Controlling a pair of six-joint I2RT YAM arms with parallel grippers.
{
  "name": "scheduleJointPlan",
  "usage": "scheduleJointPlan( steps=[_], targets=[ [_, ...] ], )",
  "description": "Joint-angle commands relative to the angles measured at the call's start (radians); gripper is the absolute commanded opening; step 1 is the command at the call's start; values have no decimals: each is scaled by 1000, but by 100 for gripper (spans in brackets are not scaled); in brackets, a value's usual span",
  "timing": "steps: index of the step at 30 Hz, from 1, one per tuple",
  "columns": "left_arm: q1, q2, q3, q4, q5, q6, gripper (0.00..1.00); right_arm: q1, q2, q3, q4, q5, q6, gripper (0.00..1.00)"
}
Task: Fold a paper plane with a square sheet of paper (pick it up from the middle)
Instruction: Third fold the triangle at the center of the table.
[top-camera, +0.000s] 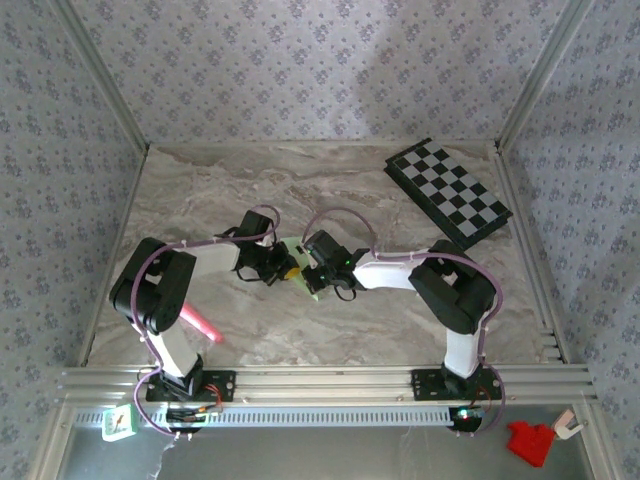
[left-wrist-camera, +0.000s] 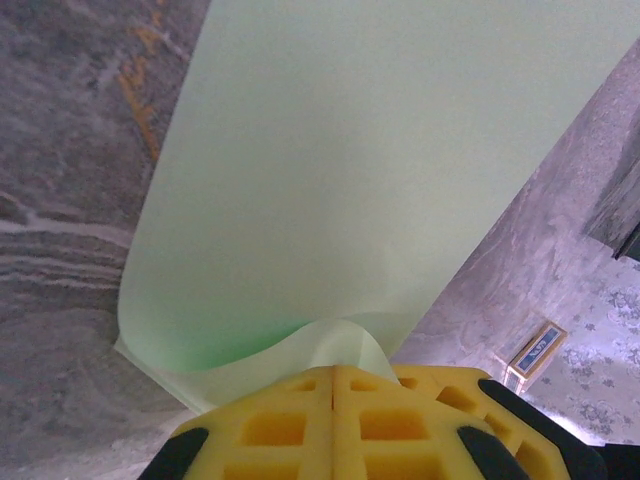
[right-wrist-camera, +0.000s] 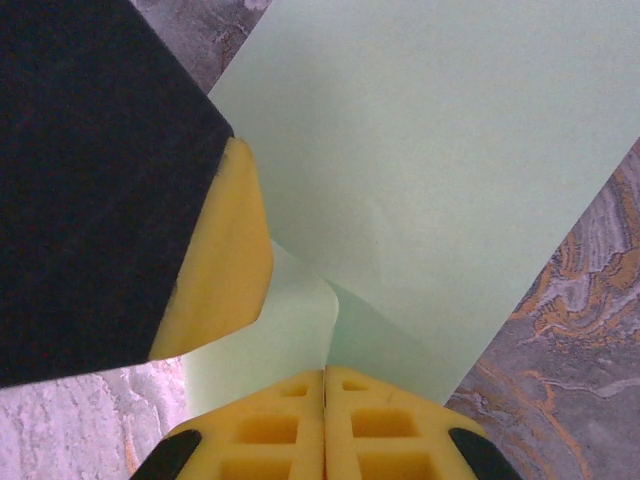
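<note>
Marble-look desk (top-camera: 200, 200), floral-papered walls (top-camera: 300, 70) on 3 sides. Chequered board (top-camera: 450, 195) at far-right corner, pink marker (top-camera: 200, 325) nr near-left edge, partly under the left arm. The square sheet of paper (top-camera: 313, 288) sits mid-desk, mostly hidden by both wrists; outline and long axis can't be made out. Jaws closed tight on left gripper (left-wrist-camera: 332, 372) and right gripper (right-wrist-camera: 324, 372), each pinching the sheet's curled-up edge.

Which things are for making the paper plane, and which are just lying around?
For the job: square sheet of paper, left gripper, right gripper, both pinching it.
Lying about: chequered board, pink marker.
</note>
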Motion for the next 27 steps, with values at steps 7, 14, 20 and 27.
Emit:
scheduleJointPlan(
  steps=[7,14,20,27],
  targets=[
    [3,-75,-1,-76,-37,52,8,1,30,4,-75,3,15,8],
    [1,-52,-18,-39,-18,44,8,-1,31,3,-76,3,18,8],
    [2,-34,-13,-34,-17,50,7,0,31,3,-78,2,18,8],
    [2,-16,-14,-38,-24,56,7,-1,34,6,-81,2,18,8]
  ],
)
